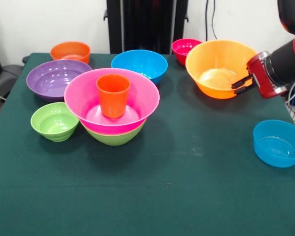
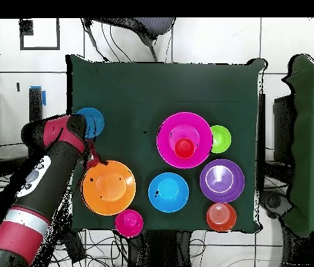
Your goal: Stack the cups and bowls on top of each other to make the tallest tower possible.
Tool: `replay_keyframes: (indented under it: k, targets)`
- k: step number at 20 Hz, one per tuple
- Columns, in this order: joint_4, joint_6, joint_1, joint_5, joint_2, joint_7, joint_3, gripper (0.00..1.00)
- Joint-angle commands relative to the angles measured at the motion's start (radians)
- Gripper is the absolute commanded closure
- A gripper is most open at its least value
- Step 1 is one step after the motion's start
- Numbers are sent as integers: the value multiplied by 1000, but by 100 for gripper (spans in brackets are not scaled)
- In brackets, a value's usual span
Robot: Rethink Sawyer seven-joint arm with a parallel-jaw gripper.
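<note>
The tower stands left of centre: a green bowl (image 1: 115, 136) lowest, the large pink bowl (image 1: 88, 98) in it, and the orange cup (image 1: 113, 96) upright inside. It also shows in the overhead view (image 2: 170, 135). My gripper (image 1: 241, 83) comes in from the right, and its fingers are closed over the right rim of the large orange bowl (image 1: 216, 66), which sits at the table's far right. In the overhead view the gripper (image 2: 93, 160) is at that bowl's (image 2: 108, 186) rim. The bowl is not lifted.
Loose bowls lie around: small green (image 1: 54, 121) against the tower's left, purple (image 1: 51, 78), small orange (image 1: 70, 50) at the far left, medium blue (image 1: 139, 64) behind the tower, small red (image 1: 184, 49), and small blue (image 1: 279, 142) near the right edge under the arm.
</note>
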Motion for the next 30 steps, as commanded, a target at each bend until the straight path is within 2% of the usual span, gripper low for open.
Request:
replay_keyframes:
  k: [1,15,21,30]
  targets:
    - [-95,-9,5,-76,70,159,4,100]
    - [-203,88,3,-68,132,120,-79,100]
    - [-241,177,8,-57,138,114,-114,100]
    - [-219,272,30,-75,67,44,-139,100]
